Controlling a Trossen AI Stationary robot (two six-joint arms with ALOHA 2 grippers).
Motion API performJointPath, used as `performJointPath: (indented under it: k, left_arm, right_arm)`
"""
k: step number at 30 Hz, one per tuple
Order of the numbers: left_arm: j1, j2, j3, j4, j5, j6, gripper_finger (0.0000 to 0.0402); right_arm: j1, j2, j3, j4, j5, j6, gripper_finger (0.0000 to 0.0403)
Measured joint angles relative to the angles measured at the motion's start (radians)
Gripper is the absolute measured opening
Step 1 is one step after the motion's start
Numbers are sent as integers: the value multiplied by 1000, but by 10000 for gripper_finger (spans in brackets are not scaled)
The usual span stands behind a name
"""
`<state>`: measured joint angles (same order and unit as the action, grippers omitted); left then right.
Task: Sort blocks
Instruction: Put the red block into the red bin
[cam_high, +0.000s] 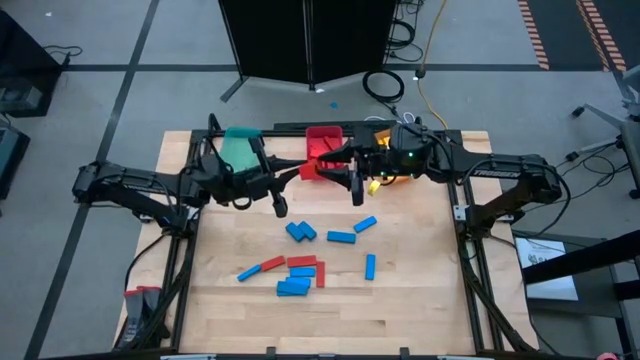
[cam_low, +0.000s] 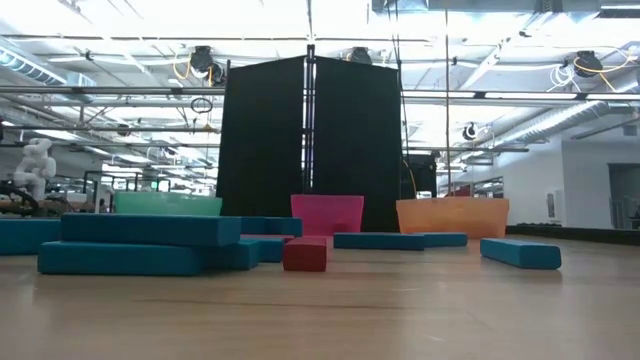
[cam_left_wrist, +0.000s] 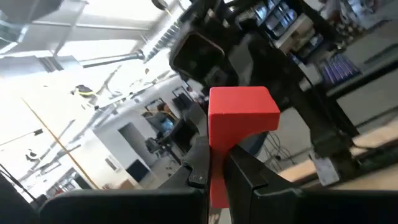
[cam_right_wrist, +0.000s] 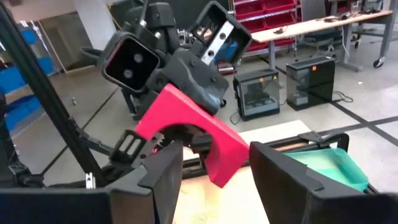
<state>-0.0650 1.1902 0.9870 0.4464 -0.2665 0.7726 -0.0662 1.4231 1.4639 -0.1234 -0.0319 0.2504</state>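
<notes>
I see left gripper (cam_left_wrist: 214, 165) raised above back of bench (cam_high: 400, 310), jaws clamped tight on red block (cam_left_wrist: 239, 124); block stands up between dark fingers (cam_left_wrist: 252, 177); right gripper (cam_right_wrist: 214, 171) raised near red bin (cam_high: 322, 140), jaws about half apart, red arch-shaped block (cam_right_wrist: 199, 134) between them, contact not clear to me; teal bin (cam_high: 240, 148) at back left, orange bin (cam_low: 452, 214) at back right; loose blue and red blocks (cam_high: 300, 272) scattered mid-bench, well apart from bins

Overhead and table-level cameras, both on the blocks (cam_high: 300, 262); wrist cameras facing outward.
</notes>
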Motion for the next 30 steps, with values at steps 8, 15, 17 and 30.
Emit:
performJointPath:
  k: [8, 15, 17, 30]
  left_arm:
    - [0, 31, 0, 64, -7, 0, 22]
    - [-1, 21, -1, 139, -27, 97, 22]
    - [0, 15, 0, 170, -31, 97, 22]
    - [2, 15, 0, 118, -32, 49, 22]
  right_arm:
    - [0, 15, 0, -1, 12, 0, 183]
    - [-19, 22, -1, -52, 0, -5, 183]
    - [-27, 21, -1, -50, 1, -7, 183]
    - [-51, 19, -1, -45, 4, -7, 183]
